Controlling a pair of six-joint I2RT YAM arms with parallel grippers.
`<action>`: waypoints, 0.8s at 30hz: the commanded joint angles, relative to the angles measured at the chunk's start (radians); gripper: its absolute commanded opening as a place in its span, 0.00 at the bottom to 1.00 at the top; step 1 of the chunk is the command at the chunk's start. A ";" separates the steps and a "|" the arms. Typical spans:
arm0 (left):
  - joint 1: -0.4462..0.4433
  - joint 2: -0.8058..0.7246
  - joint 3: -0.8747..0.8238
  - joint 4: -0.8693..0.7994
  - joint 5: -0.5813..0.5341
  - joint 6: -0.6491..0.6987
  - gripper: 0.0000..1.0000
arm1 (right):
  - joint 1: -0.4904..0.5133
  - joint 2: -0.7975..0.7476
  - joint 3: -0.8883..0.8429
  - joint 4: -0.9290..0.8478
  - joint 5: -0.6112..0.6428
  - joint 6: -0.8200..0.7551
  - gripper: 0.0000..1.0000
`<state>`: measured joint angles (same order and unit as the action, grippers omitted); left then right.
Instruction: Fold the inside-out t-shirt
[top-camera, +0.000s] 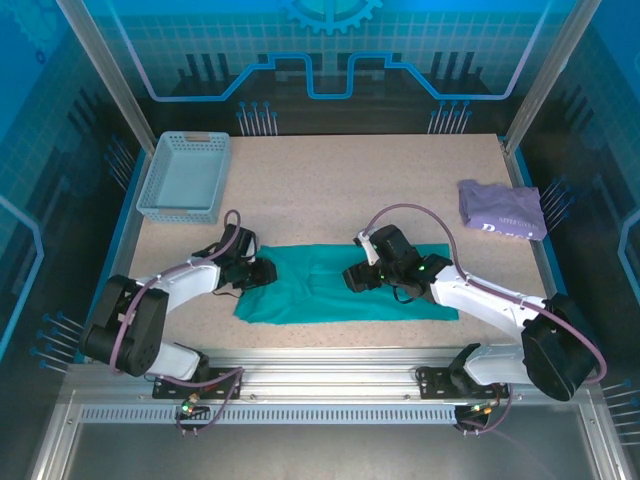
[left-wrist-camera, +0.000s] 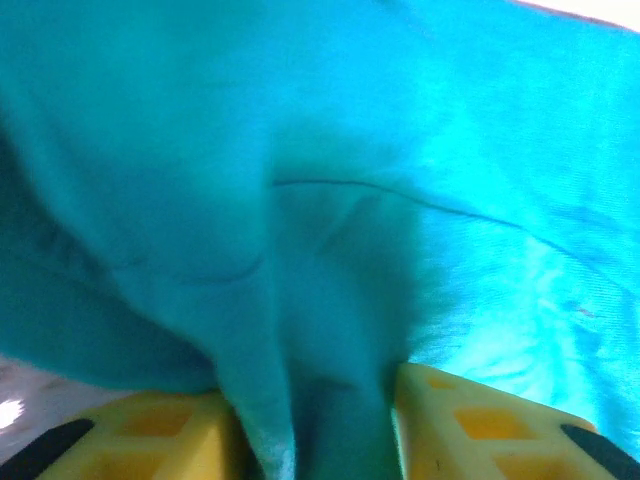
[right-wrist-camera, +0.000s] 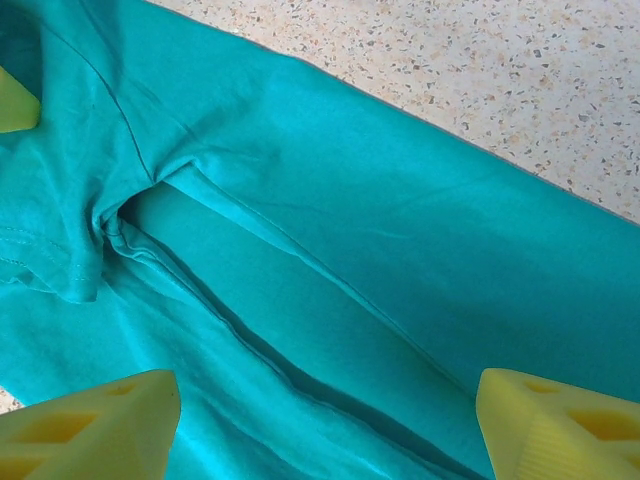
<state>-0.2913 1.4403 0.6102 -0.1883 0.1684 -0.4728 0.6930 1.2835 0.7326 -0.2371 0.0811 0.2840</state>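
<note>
Speckled table (top-camera: 330, 180) inside a blue-lit enclosure carries three items: a basket (top-camera: 185, 178) at the far left, a lavender garment (top-camera: 502, 208) at the far right, and the t-shirt (top-camera: 310, 292) near the front edge between the two arms. The t-shirt lies as a long, narrow band running left to right, its left end lower in the top view and its right end slightly higher; it appears already doubled lengthwise, though the number of layers cannot be confirmed. The left gripper (top-camera: 262, 272) sits at the band's left end. Its wrist view shows a ridge of cloth drawn up between the yellow fingers (left-wrist-camera: 470, 420), with cloth pressed against both inner faces; I judge this a grasp on the t-shirt, taken at the end so that it can be lifted and carried across. The right gripper (top-camera: 358, 276) hangs over the middle of the band, its fingers (right-wrist-camera: 90, 425) spread wide with flat cloth below and nothing between them; it holds nothing. Its position suggests it is placed to pin or mark the fold line. Raised seams and a sleeve join show under it, consistent with an inside-out garment. Assessment: the fold is partly done and a crosswise fold remains. Risk: a grasp on the top layer alone would leave the lower layers behind.
</note>
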 joint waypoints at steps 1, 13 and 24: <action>-0.028 0.019 -0.032 0.097 0.115 -0.002 0.32 | 0.011 0.017 -0.018 0.015 0.025 0.008 0.79; -0.023 -0.180 -0.036 0.014 -0.040 -0.004 0.00 | 0.008 0.012 -0.019 -0.004 0.060 0.005 0.79; 0.078 -0.235 0.246 -0.477 -0.314 0.143 0.00 | -0.070 -0.031 -0.032 -0.015 0.020 -0.003 0.79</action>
<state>-0.2173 1.2144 0.7708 -0.4747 -0.0334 -0.4068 0.6510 1.2884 0.7063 -0.2417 0.1200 0.2867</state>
